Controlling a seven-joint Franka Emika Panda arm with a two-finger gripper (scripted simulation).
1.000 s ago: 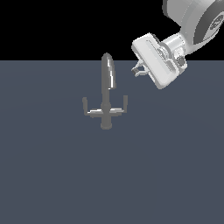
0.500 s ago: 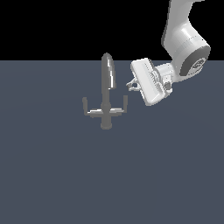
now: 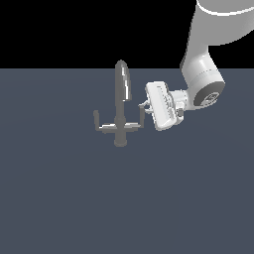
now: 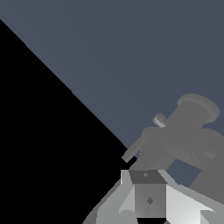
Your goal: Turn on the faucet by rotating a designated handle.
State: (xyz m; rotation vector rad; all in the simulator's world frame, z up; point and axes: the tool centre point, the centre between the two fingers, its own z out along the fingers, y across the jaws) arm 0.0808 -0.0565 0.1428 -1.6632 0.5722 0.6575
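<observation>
Gripper hovered just beside handle, fingers' spread impossible to tell; faucet stood mid-surface; best approach: seat fingertip against upturned tip, push steadily sideways, avoid spout.

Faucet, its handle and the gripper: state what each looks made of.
The faucet looks like grey polished metal: bright streaks run down its curved spout. The handle, its lever on the exterior view's right, has the same grey sheen, so probably the same metal. The gripper has a matte white casing, likely plastic or painted metal; a render cannot settle which.
</observation>
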